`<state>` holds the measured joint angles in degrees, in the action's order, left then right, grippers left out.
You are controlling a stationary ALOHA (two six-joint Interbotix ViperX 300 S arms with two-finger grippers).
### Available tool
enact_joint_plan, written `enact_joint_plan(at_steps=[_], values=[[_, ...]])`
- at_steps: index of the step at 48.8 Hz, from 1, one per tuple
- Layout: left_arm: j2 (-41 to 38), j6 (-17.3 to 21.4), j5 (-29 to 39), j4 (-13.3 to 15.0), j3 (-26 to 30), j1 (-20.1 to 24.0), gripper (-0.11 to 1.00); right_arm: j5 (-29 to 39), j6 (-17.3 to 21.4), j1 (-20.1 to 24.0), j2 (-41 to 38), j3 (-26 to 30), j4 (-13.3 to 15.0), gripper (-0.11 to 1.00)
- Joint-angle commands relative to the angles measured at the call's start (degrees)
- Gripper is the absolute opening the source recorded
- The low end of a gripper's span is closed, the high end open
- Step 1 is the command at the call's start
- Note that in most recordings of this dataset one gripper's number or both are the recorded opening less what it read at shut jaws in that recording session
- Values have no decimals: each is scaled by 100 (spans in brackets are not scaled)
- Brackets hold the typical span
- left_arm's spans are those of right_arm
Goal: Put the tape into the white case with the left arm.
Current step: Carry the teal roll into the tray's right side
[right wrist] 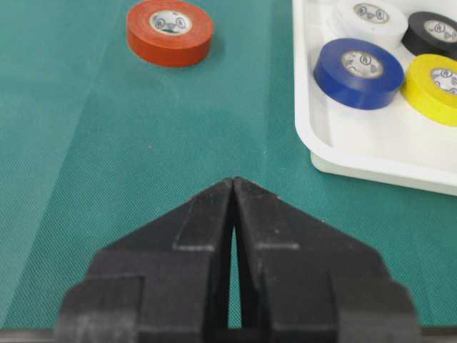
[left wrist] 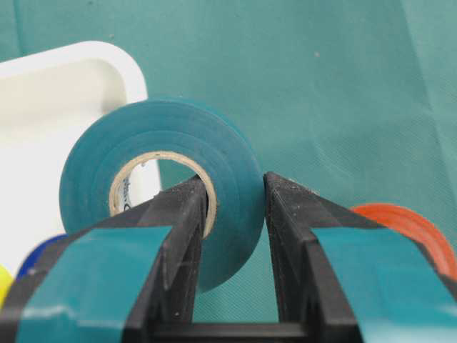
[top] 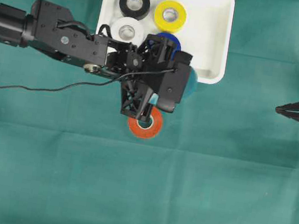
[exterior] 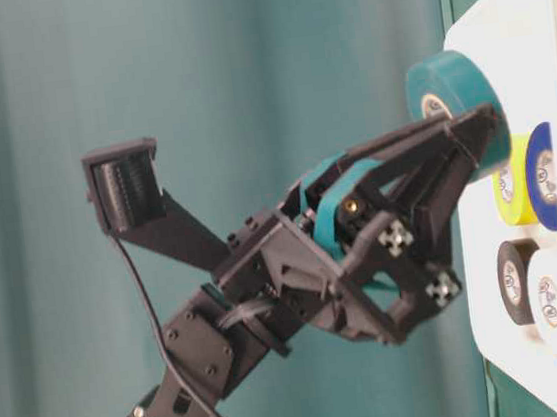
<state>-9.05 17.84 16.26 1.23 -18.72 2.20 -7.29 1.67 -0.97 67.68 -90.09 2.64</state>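
Teal tape point(left wrist: 153, 168) is sitting clamped in the jaws of the left gripper point(left wrist: 235, 196): one teal-striped finger is passing through the cardboard core, the other is pressing on the outer face, so the wall of the roll is pinched between them. The roll is hanging clear of the bench, at the near right corner of the white case point(top: 222, 21), partly over the rim as the overhead view is showing it point(top: 190, 83). From table level the roll point(exterior: 452, 98) is standing on edge at the fingertips, just off the corner of the case point(exterior: 529, 19).

Inside the white case four rolls are lying flat: a black roll point(top: 135, 3), a yellow roll point(top: 170, 15), a white roll point(top: 128, 30) and a blue roll point(top: 169, 39), the last one partly hidden under the left arm point(top: 65, 37). A thin black cable point(top: 40, 87) is trailing from the arm over the cloth.

An orange roll point(top: 145, 125) is lying flat on the green cloth point(top: 228, 186) covering the bench, below the case and half under the gripper.

The right gripper point(right wrist: 233, 187) is resting well apart at the right edge of the bench, its all-black jaws pressed together with nothing between them.
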Motion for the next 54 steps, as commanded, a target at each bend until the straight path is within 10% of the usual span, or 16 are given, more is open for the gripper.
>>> enact_joint_plan(at_steps=[1, 19, 54], values=[[-18, 9, -149, -9, 202, 220, 22, -70, -9, -9, -53, 62, 9, -10], [-466, 0, -940, -9, 290, 940, 22, -79, -9, -9, -53, 53, 70, -10], [-563, -26, -1063, -9, 343, 976, 22, -79, -9, -9, -53, 62, 70, -10]])
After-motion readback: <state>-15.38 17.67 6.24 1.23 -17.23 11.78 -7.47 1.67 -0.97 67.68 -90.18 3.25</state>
